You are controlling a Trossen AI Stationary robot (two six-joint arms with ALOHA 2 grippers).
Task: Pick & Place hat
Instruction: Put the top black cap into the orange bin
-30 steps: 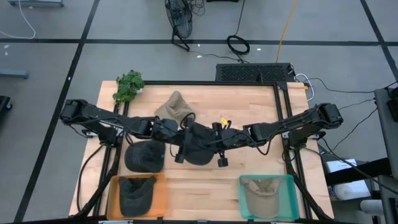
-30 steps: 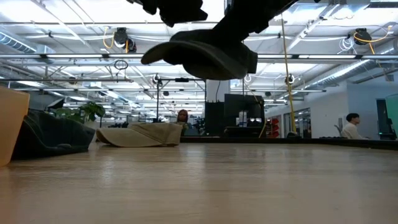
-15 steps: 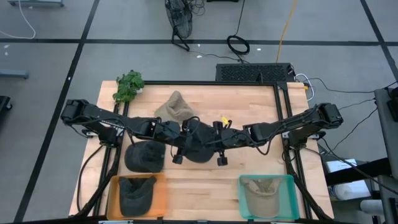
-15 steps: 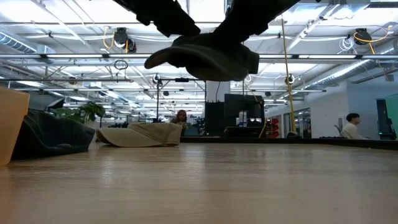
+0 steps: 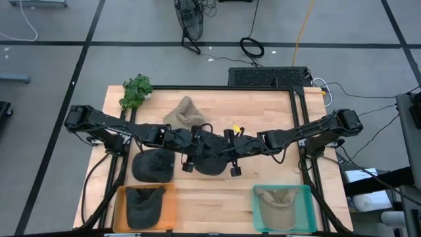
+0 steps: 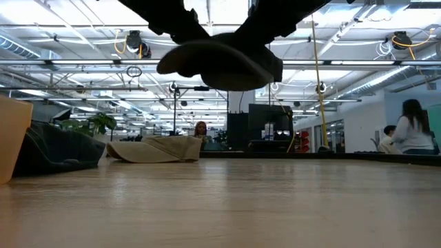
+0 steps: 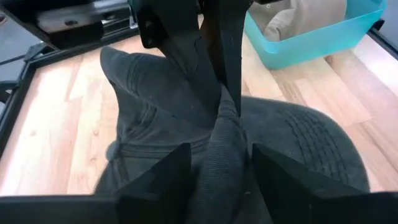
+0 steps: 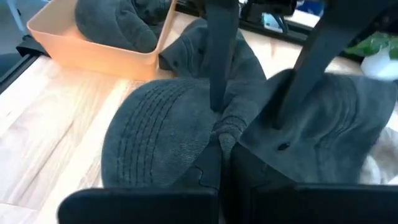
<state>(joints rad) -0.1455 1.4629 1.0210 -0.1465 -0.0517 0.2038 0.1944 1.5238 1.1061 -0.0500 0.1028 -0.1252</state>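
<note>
Both arms meet over mid-table. Dark grey cap (image 5: 209, 157) held aloft between them, clear of the wooden tabletop (image 6: 227, 207); low view shows it hanging well above the boards, brim curved, crown rounded.

Left gripper (image 7: 216, 163): fingers (image 7: 155, 183) close on either side of a bunched ridge of the cap's fabric, not yet pinching it. Cloth is soft, brushed, twill-like; a ribbed, stitched brim panel lies just beyond the jaws to one side.

Right gripper (image 8: 224, 146): jaws pressed onto a puckered fold of the same cap, the fabric gathered into a small knot right at the fingertips. Rows of parallel stitching on the rounded brim (image 8: 155, 134) beside the pinch. The other arm's dark fingers come down into the cap just past these jaws.

Elsewhere:
- Second dark cap (image 5: 152, 165) flat on the table, just beside the left arm.
- Tan cap (image 5: 185, 115), limp and creased, lying beyond the held cap.
- Orange bin (image 5: 120, 212), smooth plastic, holding a dark cap (image 5: 145, 205).
- Teal bin (image 5: 308, 197), smooth plastic, holding a tan cap (image 5: 277, 201).
- Leafy green plant (image 5: 135, 91) at the far left corner.
- Person (image 6: 412, 127) in the room behind the table.
</note>
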